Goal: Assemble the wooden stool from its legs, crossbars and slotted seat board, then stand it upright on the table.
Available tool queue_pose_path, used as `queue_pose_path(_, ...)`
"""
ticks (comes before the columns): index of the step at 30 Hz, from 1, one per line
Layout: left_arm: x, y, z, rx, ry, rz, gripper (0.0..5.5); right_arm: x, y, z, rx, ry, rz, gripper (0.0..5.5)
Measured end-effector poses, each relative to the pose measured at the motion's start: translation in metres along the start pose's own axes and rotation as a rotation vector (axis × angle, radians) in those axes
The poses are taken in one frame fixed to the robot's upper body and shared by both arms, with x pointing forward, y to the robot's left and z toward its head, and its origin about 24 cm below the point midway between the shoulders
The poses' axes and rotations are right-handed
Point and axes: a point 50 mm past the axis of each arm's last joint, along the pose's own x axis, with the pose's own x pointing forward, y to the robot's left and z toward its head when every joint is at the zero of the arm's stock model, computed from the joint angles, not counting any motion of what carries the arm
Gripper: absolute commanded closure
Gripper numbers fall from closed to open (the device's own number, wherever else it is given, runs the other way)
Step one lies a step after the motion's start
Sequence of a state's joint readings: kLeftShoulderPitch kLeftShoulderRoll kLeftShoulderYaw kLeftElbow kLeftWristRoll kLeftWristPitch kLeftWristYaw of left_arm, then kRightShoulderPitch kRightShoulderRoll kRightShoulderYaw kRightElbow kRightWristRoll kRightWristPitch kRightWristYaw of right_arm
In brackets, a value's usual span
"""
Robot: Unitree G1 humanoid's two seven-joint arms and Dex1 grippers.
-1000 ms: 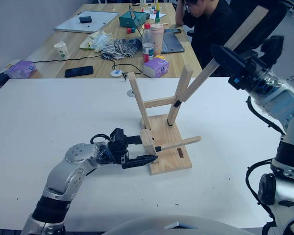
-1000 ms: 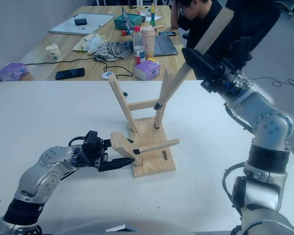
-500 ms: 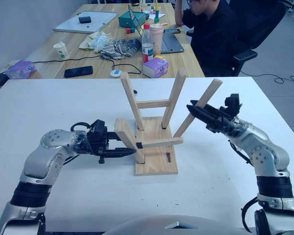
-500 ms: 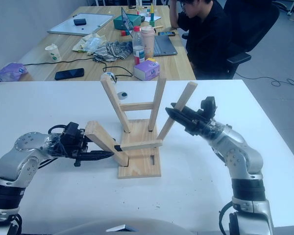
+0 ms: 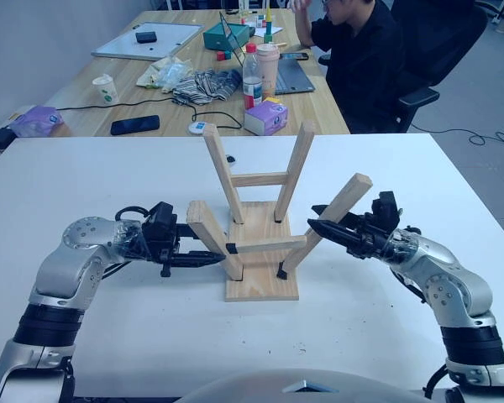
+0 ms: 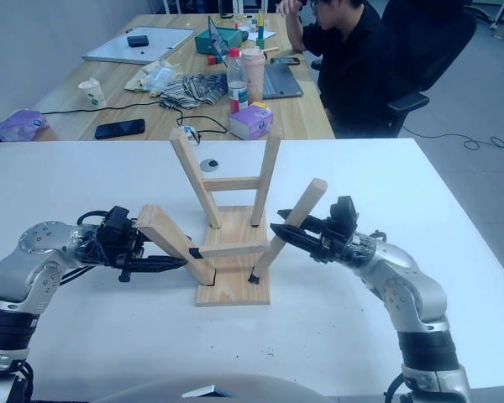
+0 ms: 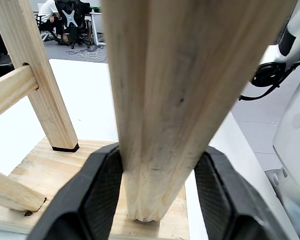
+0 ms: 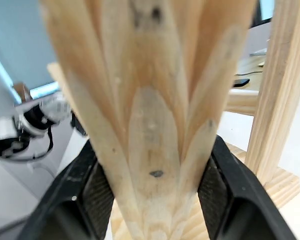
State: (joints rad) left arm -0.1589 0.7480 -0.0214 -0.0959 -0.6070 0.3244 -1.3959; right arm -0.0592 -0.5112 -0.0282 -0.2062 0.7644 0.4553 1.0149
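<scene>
White table [image 5: 386, 336] carries the flat seat board [image 5: 265, 290], two rear legs [image 5: 223, 172] upright in it. Wood likely stiff, light, smooth: grip mid-shaft. Left gripper [image 5: 210, 249] clamps the leaning left leg [image 5: 212, 239]; right gripper [image 5: 316, 218] clamps the tilted right leg [image 5: 349, 196].

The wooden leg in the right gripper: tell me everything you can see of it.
The pale wooden leg is a straight, square-section bar with visible grain. It leans tilted, its dark-tipped lower end on the flat wooden seat board, its upper end free, pointing up to the robot's right. The right gripper is shut on its middle part.
</scene>
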Motion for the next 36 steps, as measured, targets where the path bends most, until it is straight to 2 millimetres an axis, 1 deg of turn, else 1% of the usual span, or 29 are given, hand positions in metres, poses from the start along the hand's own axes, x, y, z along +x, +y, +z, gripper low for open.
queue_pose_path(4,-0.001,0.0,-0.001,-0.007,0.001,0.003,3.4,-0.011,-0.005,-0.001,-0.081,0.05,0.074,3.46)
queue_pose_path(7,-0.001,0.0,-0.001,-0.01,0.002,0.003,3.4,-0.019,-0.012,0.004,-0.137,0.115,0.142,3.46)
queue_pose_path(10,-0.001,0.0,-0.001,-0.013,0.004,0.002,3.4,-0.016,-0.015,0.006,-0.189,0.133,0.209,3.46)
queue_pose_path(13,0.0,0.0,0.0,-0.014,0.007,-0.002,3.4,-0.009,-0.017,0.014,-0.249,0.178,0.278,3.46)
queue_pose_path(20,-0.001,-0.001,0.002,-0.007,0.012,-0.002,3.4,-0.002,-0.02,0.023,-0.314,0.23,0.35,3.46)
queue_pose_path(27,0.001,-0.001,0.003,0.0,0.015,0.018,3.4,0.009,-0.019,0.027,-0.368,0.273,0.393,3.46)
queue_pose_path(32,-0.001,-0.001,0.003,0.002,0.022,0.04,3.4,0.021,-0.019,0.032,-0.4,0.32,0.411,3.46)
queue_pose_path(36,-0.003,-0.001,0.004,0.006,0.032,0.05,3.4,0.026,-0.02,0.033,-0.398,0.339,0.403,3.46)
